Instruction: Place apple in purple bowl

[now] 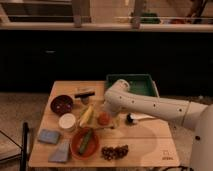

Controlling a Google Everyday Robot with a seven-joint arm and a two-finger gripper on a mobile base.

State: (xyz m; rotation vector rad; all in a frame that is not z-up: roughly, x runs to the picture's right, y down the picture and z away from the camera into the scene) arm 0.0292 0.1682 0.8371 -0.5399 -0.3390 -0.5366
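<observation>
The apple [103, 119], small and red-orange, lies on the wooden table [150, 142] near its middle, beside the yellow-green corn-like item [87, 115]. The purple bowl [62, 104], dark maroon and round, stands at the table's left, apart from the apple. My gripper [111, 114] hangs below the white arm's bend [118, 95], right at the apple's right side. The arm covers most of it.
A green tray [131, 84] stands at the back right. A white cup [67, 121], an orange bowl [86, 141] holding a green item, dark grapes [115, 151] and two blue-grey sponges [49, 136] fill the front left. A small dark item [85, 93] lies behind the corn.
</observation>
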